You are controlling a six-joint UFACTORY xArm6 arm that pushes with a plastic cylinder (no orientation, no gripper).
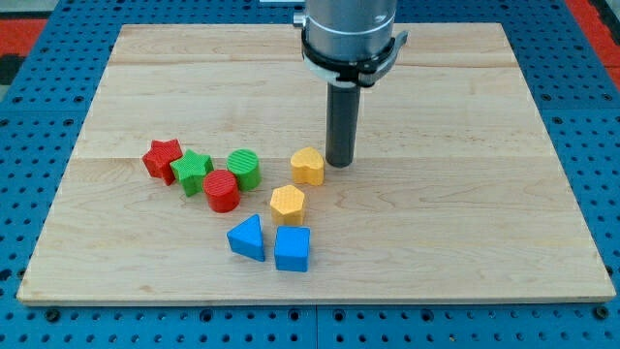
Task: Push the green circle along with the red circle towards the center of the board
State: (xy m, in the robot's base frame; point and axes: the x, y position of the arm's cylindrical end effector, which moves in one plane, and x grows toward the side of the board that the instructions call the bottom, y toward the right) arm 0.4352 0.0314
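Observation:
The green circle point(244, 168) sits left of the board's middle, touching the red circle point(222, 190) just below and to its left. My tip point(340, 162) rests on the board to the right of both, right beside a yellow heart-shaped block point(308, 166). That yellow block lies between my tip and the green circle. My tip touches neither circle.
A green star point(193, 171) and a red star point(163, 158) lie left of the circles. A yellow hexagon point(288, 204), a blue triangle point(247, 237) and a blue cube point(292, 248) lie below. The wooden board point(465, 233) sits on a blue pegboard.

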